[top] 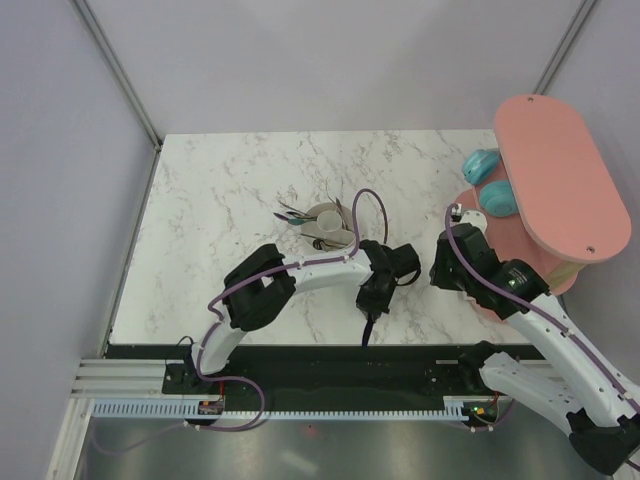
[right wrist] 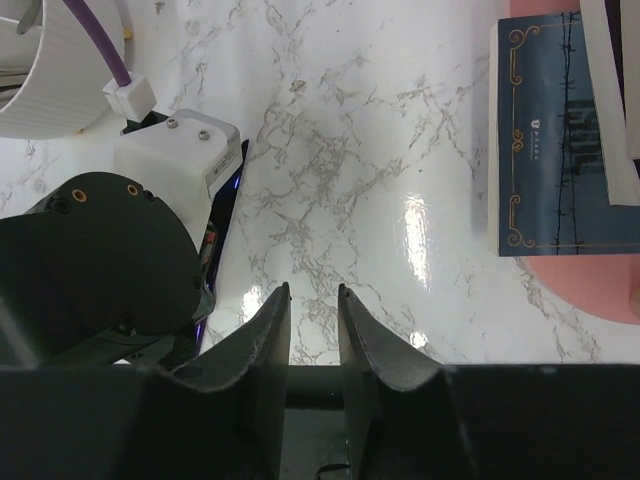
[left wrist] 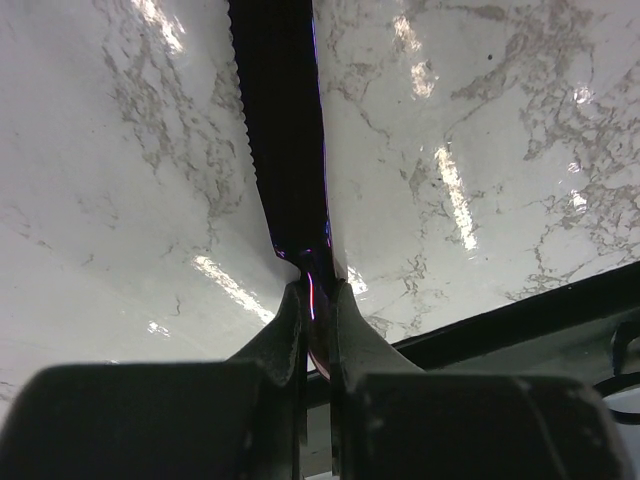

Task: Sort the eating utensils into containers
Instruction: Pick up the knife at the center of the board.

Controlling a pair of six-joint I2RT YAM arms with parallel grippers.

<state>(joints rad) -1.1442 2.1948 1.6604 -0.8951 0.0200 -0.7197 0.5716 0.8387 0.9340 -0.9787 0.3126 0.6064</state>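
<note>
The left end effector (left wrist: 315, 292) is closed tight on a black utensil (left wrist: 285, 130). Its two fingers (left wrist: 288, 325) pinch the utensil near its middle, and its two ends stick out on either side. The utensil is long, thin and flat, and one edge has little teeth. A bit of purple shine shows where the fingers press on it.

From above, this end effector is over the middle of the counter (top: 220, 200), toward the near side. The black utensil pokes out of it toward the near edge. Its long side runs from far to near, and one end points at the near edge. I cannot tell if that end touches the counter.

The white holder (top: 322, 212) stands a little farther back and to the left of this end effector, near it but not touching. More utensils (top: 292, 213) are in the holder, and their ends stick out on its left side.

The right end effector (right wrist: 313, 295) is open just a little and has nothing in it. It hangs over the bare counter, just to the right of the left one. A pink board (top: 560, 150) sits on the right side. A blue book (right wrist: 560, 140) lies on the pink board in the right wrist view.
</note>
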